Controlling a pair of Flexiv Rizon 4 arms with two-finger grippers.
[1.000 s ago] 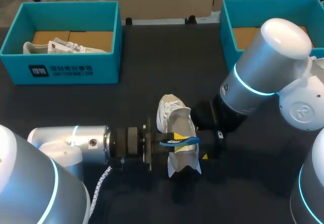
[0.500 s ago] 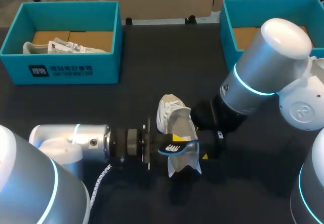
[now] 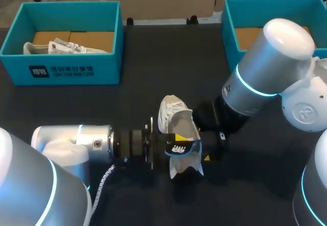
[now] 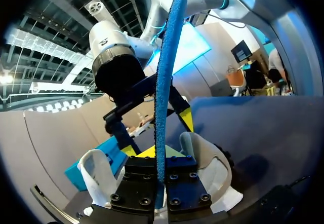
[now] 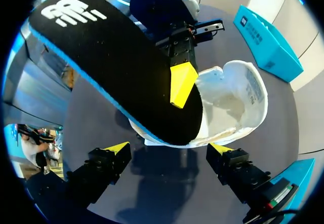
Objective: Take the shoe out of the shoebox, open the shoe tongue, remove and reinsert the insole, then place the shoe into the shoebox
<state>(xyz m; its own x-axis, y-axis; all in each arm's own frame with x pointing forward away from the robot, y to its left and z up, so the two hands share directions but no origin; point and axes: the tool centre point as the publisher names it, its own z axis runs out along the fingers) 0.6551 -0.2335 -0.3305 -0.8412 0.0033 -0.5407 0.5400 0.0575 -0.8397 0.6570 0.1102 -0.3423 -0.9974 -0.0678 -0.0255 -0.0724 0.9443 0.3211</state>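
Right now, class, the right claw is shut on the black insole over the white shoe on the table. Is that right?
Not quite: the left claw is shut on the black insole, as the left wrist view shows; the right claw is open. The insole is over the white shoe on the table.

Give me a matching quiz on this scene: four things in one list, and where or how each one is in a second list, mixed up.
Things:
1. insole
2. shoe
3. right gripper
4. left shoebox

States:
a. open
b. holds another white shoe
c. pinched in the left gripper
d. resting on the table

Pairs: 1-c, 2-d, 3-a, 4-b
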